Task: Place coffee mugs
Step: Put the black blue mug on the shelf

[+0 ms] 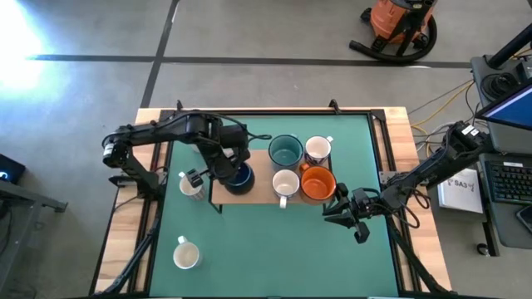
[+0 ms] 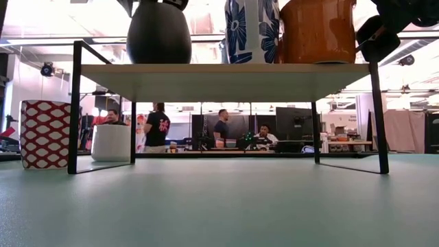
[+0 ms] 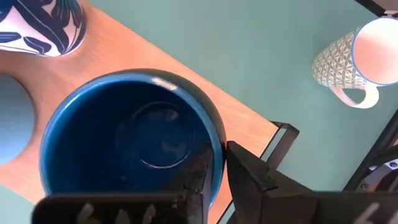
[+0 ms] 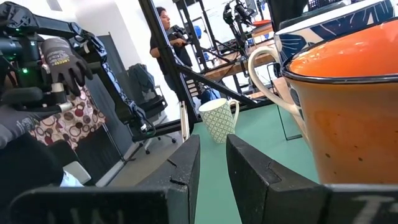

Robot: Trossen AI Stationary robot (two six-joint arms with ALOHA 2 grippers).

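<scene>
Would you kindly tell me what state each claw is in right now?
Left claw: closed on the rim of the navy mug on the shelf.
Right claw: open, holding nothing, beside the orange mug.

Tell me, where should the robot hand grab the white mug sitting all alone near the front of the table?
Probably the rim. The white mug stands upright on the green table with its mouth open to the ceiling and nothing crowding it, so a hand could drop straight down and pinch one wall, one finger inside and one outside. Choose the wall away from its small handle, which sticks out sideways.
</scene>
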